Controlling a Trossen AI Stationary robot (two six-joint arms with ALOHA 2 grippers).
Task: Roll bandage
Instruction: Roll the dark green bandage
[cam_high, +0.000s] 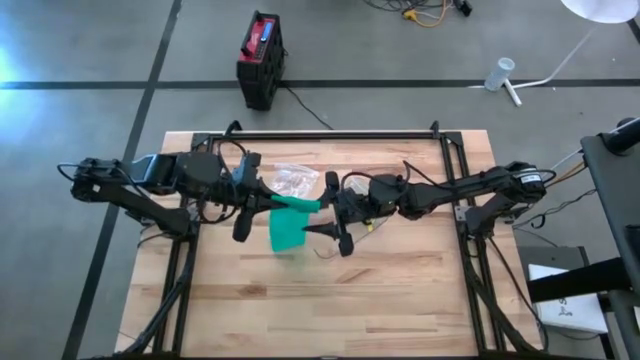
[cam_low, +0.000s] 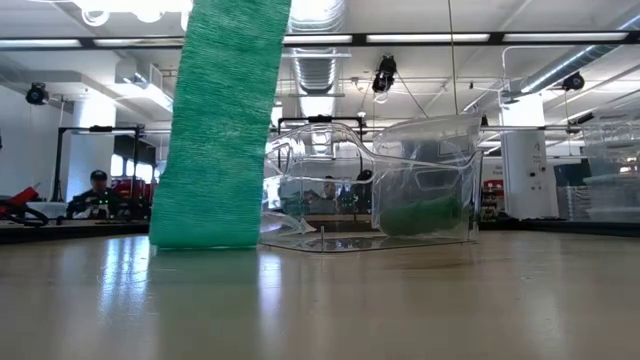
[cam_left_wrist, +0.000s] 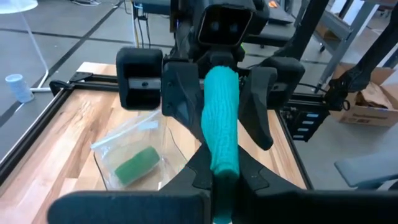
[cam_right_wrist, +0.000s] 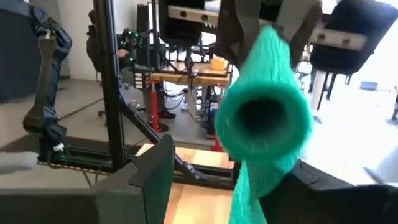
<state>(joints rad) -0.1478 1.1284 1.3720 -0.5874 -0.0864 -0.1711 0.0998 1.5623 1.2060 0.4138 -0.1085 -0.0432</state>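
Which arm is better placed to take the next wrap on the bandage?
Probably the right. The left gripper is shut on the green bandage, anchoring the roll, while the right gripper stands open around its other end, free to regrip and turn.

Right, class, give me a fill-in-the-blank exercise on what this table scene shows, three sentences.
1. The bandage held up between the two arms is ____ in colour.
2. The left gripper is ____ on one end of the bandage.
3. A second bandage roll lies inside a clear ____ on the table.

Missing words: green; shut; plastic bag
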